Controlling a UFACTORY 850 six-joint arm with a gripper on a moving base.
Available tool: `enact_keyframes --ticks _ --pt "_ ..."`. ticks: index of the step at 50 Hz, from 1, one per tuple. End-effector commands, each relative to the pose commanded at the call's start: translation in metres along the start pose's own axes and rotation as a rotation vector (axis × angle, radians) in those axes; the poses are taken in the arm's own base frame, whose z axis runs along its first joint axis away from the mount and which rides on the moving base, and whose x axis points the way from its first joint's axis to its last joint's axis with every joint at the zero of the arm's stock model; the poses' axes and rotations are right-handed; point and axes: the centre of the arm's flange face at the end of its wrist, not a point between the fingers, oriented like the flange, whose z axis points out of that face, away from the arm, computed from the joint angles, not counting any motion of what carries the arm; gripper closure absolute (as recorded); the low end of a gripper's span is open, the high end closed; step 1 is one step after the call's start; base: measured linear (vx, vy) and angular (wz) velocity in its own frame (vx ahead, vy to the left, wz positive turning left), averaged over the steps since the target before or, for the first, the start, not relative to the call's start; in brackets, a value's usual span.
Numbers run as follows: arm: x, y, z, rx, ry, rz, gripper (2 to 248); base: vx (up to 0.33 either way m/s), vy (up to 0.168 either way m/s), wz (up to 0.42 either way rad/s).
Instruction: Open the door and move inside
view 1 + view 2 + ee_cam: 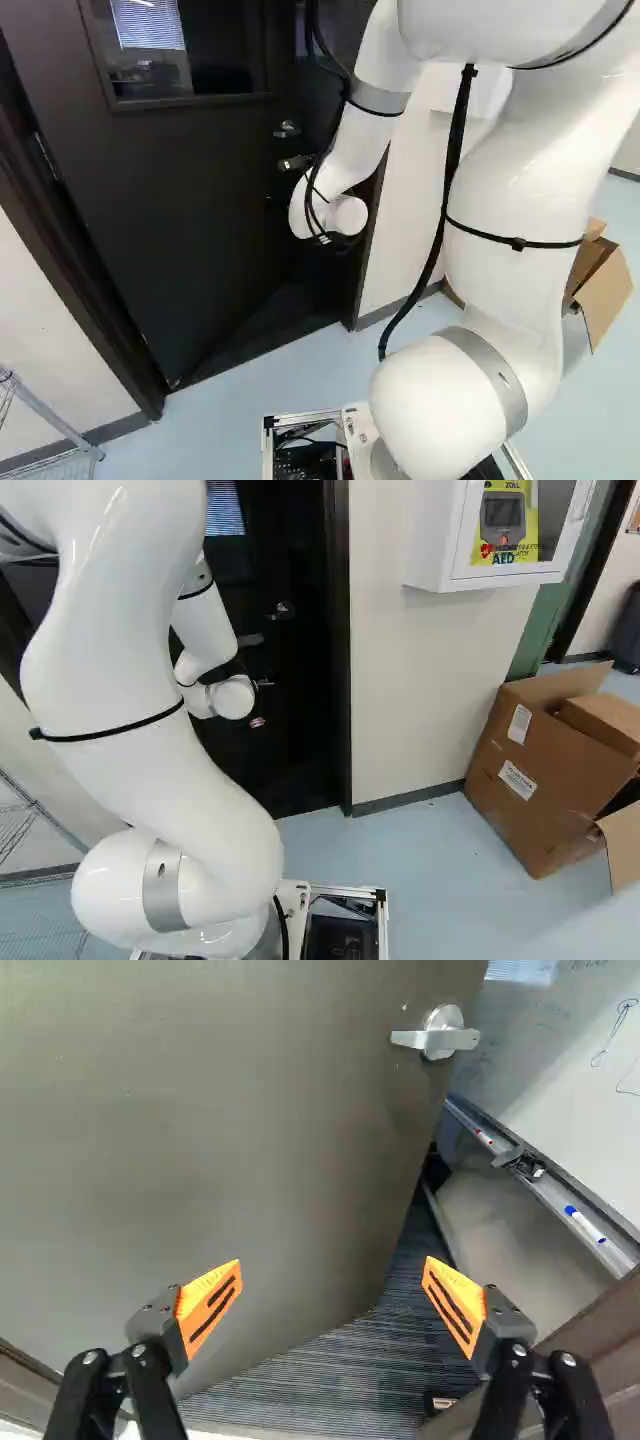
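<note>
The dark door (170, 200) with its window stands partly open inward, hinged at its left side in the left base view. In the right base view, the gripper (257, 722) is at the doorway, mostly hidden by the wrist. The wrist view shows the gripper (332, 1272) open, its orange pads wide apart with nothing between them. Ahead of it is the door's face (220, 1130); the silver lever handle (437, 1036) lies farther ahead, near the door's free edge, untouched. Past that edge, dark striped carpet (330, 1380) shows through the gap.
The door frame (338, 680) borders a white wall with an AED cabinet (500, 530). A cardboard box (540, 780) stands on the floor right of the doorway. A wire rack (50, 425) is at the left. Inside hang a whiteboard (570, 1080) and its marker tray (550, 1195).
</note>
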Motion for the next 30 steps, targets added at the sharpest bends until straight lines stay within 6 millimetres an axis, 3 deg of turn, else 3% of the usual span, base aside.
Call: enact_keyframes --ticks 14,30 --pt "0.0000 0.0000 0.0000 0.000 0.000 0.000 3 0.073 0.092 -0.054" --pt "0.0000 0.0000 0.0000 0.000 0.000 0.000 3 0.080 0.073 -0.238"
